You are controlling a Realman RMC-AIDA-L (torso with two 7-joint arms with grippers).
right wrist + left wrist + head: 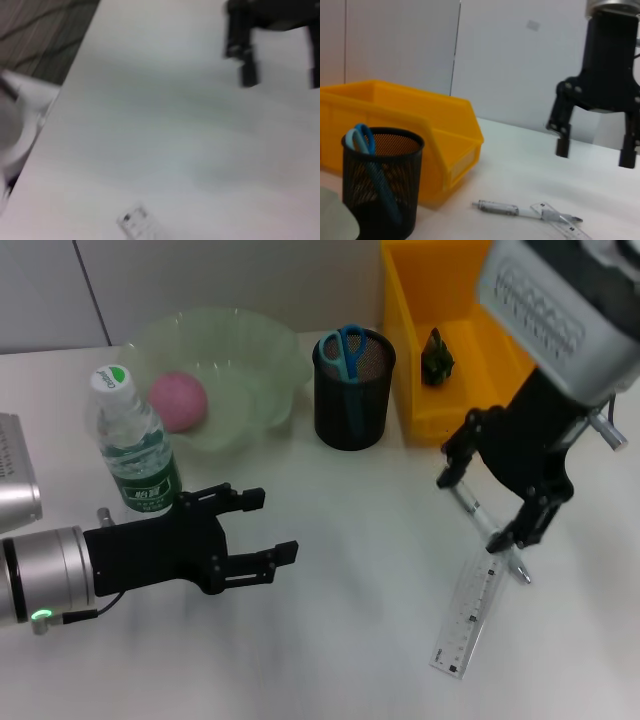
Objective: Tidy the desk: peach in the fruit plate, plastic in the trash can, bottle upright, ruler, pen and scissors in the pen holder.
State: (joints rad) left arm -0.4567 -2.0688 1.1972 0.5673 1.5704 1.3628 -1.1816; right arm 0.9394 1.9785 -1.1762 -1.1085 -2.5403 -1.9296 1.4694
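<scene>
A pink peach (178, 400) lies in the pale green fruit plate (262, 350). The water bottle (135, 445) stands upright beside it. Blue scissors (345, 348) stand in the black mesh pen holder (353, 405). A dark piece of plastic (437, 358) sits in the yellow trash can (415, 300). A pen (492, 534) lies on the table, its tip over a clear ruler (468, 618). My right gripper (480, 505) hangs open above the pen; the left wrist view shows this gripper (594, 153) well off the table. My left gripper (278, 525) is open, low, in front of the bottle.
The white table (340, 640) runs to a grey wall at the back. In the left wrist view the pen holder (380, 185) stands in front of the yellow trash can (420, 125), with the pen (517, 210) and ruler (567, 227) on the table beyond.
</scene>
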